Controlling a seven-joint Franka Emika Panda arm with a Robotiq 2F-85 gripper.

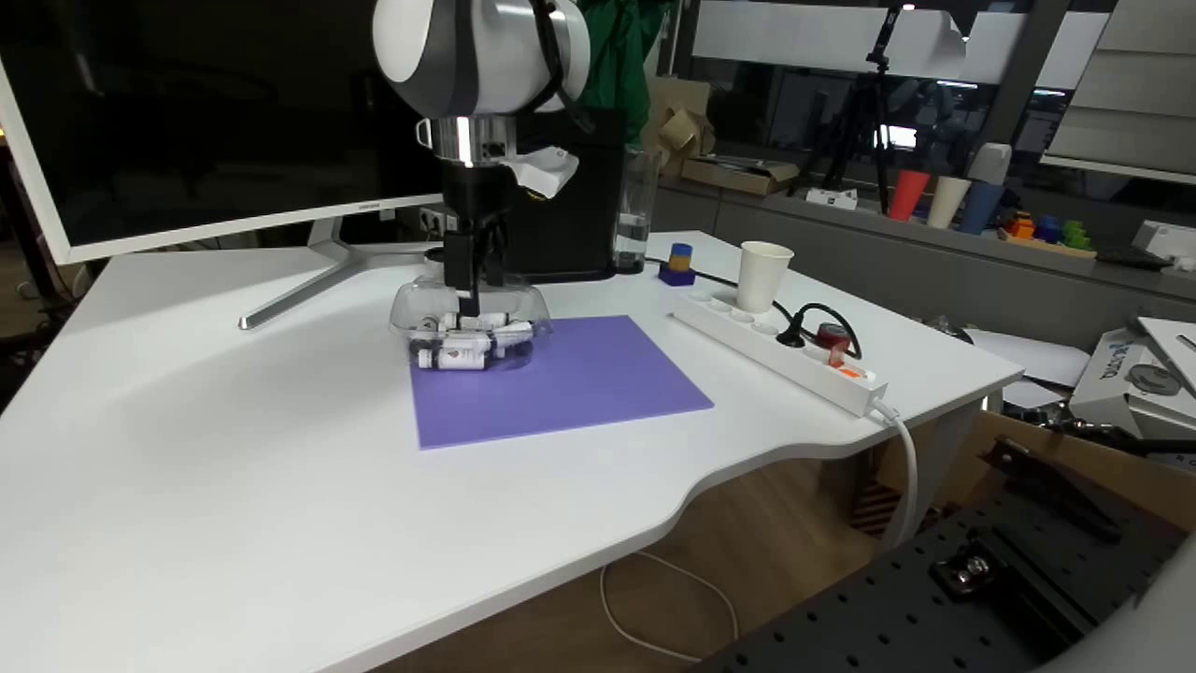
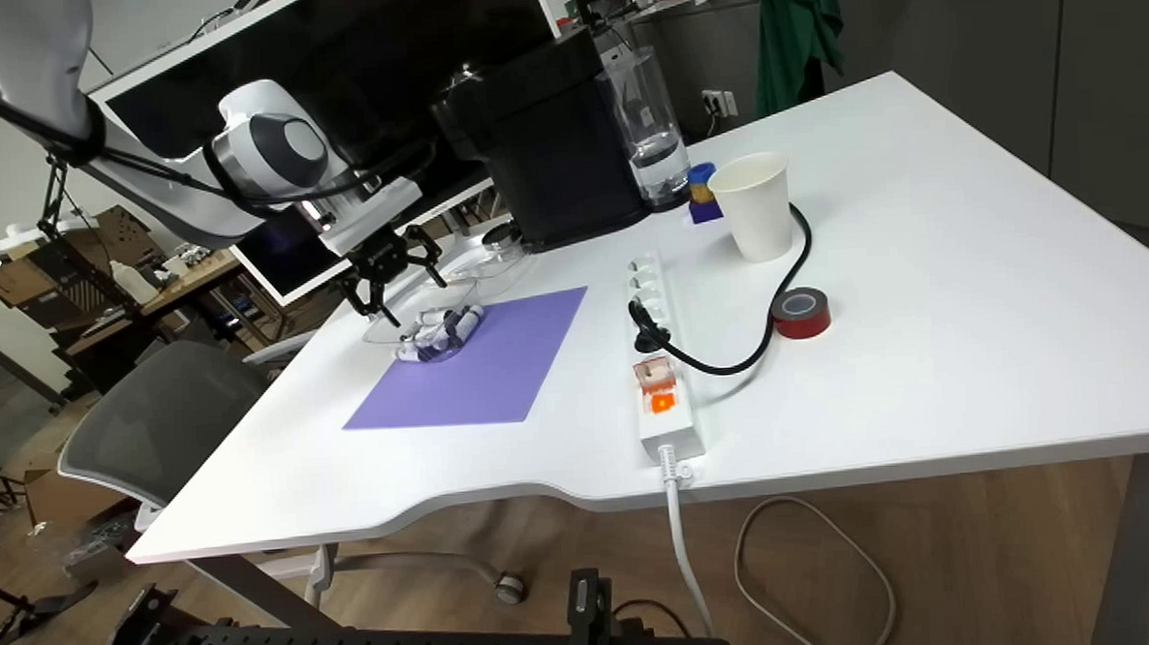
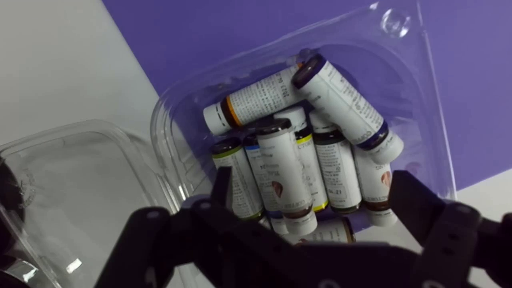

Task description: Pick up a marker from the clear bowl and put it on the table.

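The clear bowl is a see-through container (image 3: 438,108) with sloping sides, also in both exterior views (image 1: 404,320) (image 2: 376,335). It stands partly on the purple mat. It holds several short whitish markers (image 3: 285,168) that look like small labelled bottles with dark ends and white caps; they also show in both exterior views (image 1: 461,359) (image 2: 469,323). One lies on top of a row of others. My gripper (image 3: 312,178) is open, its fingers apart above the markers, nothing held. It also shows in both exterior views (image 1: 471,307) (image 2: 419,304). The white table (image 1: 243,486) (image 2: 972,324) surrounds the mat.
A purple mat (image 1: 579,393) lies under part of the bowl. Another clear container (image 3: 100,128) stands beside it. A power strip (image 1: 775,355), white cup (image 1: 763,278) and red tape roll (image 2: 800,315) stand across the table. A monitor (image 1: 206,112) and black bin (image 2: 548,149) stand behind.
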